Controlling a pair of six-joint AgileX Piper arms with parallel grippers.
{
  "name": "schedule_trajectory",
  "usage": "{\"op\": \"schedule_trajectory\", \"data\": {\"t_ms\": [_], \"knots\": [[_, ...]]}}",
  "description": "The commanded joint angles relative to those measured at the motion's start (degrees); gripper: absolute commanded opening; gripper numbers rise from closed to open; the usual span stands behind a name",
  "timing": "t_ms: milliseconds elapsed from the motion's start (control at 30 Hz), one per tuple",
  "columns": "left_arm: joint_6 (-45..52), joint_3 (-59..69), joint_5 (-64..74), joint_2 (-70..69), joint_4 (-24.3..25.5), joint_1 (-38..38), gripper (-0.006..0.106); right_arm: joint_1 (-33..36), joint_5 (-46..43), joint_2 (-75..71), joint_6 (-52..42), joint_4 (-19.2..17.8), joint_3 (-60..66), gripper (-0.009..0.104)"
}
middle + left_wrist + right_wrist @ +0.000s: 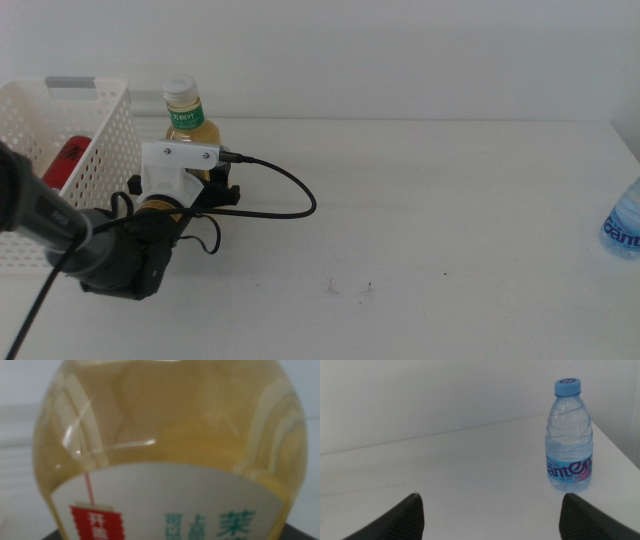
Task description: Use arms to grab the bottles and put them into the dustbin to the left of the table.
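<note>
Presently, findings as follows.

Tea bottle: the yellow tea bottle (186,112) stands upright near the far left of the surface, just beside the dustbin's near wall; white cap and green neck label clear above the arm.
Left gripper: the left gripper (195,185) is at the bottle's lower body. The left wrist view is filled by the bottle's body and label, so the bottle is between the fingers. Whether the fingers have closed on it cannot be told.
Step in hand: judged to be the grasp of the tea bottle, ahead of a carry to the bin.
Advice: confirm a firm, centred hold on the body before lifting; lift straight up to clear the basket rim; keep the bottle upright; mind the black cable (285,190) looping beside it.
Dustbin: the white perforated dustbin (105,135) sits at the surface's left edge; a red can (68,162) lies inside.
Water bottle: the blue-capped water bottle (568,435) stands upright near the right edge, well apart.
Right gripper: the right gripper (492,515) waits facing it, fingers spread wide, holding nothing.
Surface: plain white surface (430,220), a few dark specks near the front.
Room: plain pale wall behind.
</note>
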Motion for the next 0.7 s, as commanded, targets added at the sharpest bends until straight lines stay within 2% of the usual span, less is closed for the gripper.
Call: {"op": "schedule_trajectory", "data": {"t_ms": [0,33,133,267,400,533,667], "knots": [[-1.85,2.31,-0.42,-4.03,0.69,-0.03,0.039,-0.5,-0.54,-0.26,-0.19,-0.17,0.24,0.086],[-3.18,4.09,0.48,-6.7,0.69,-0.03,0.03,-0.5,-0.54,-0.26,-0.19,-0.17,0.24,0.086],[-5.63,9.2,7.29,-16.49,0.83,-0.03,0.017,-0.5,-0.54,-0.26,-0.19,-0.17,0.24,0.086],[-9.83,11.88,29.3,-32.99,4.64,-0.03,0.017,-0.5,-0.54,-0.26,-0.19,-0.17,0.24,0.086],[-16.09,5.45,64.35,-46.72,11.9,-0.03,0.017,-0.5,-0.54,-0.26,-0.19,-0.17,0.24,0.086],[-8.26,-6.04,83.72,-50.16,10.31,1.06,0.017,-0.5,-0.54,-0.26,-0.19,-0.17,0.24,0.086],[7.02,-18.37,95.95,-49.04,0.77,6.68,0.017,-0.5,-0.54,-0.26,-0.19,-0.17,0.24,0.086]]}}
